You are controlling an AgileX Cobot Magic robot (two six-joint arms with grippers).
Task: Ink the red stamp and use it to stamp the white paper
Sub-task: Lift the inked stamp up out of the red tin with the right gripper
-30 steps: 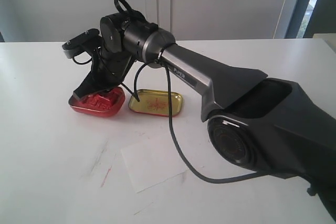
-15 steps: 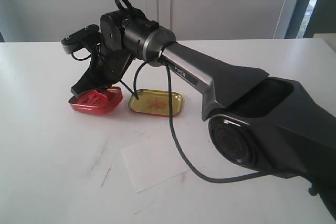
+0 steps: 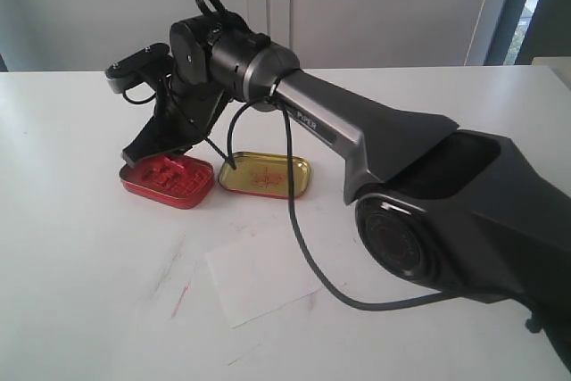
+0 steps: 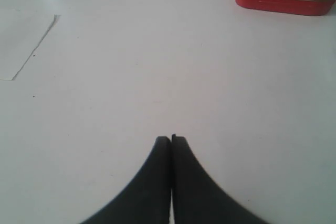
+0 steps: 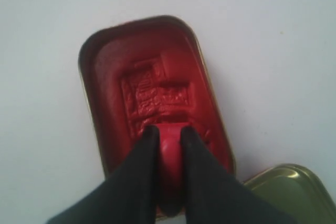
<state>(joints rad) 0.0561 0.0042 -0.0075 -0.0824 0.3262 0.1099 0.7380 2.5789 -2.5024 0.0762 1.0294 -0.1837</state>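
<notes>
The right wrist view showed the right gripper [image 5: 166,131] pinching the red stamp [image 5: 169,148] over the ink tin [image 5: 88,85]. The left gripper [image 4: 171,140] sat closed, empty

Right pincer [image 5: 168,131] clamped, angled downward — left pincer [image 4: 171,139] closed

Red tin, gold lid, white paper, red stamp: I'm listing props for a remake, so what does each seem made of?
Red tin: likely thin painted metal, glossy wall with a gold-toned rim; its ink paste looks soft, holding pressed marks. Gold lid: probably the same metal, shiny inside. White paper: thin matte sheet, likely plain paper. Red stamp: perhaps smooth plastic; too blurred to be sure.
</notes>
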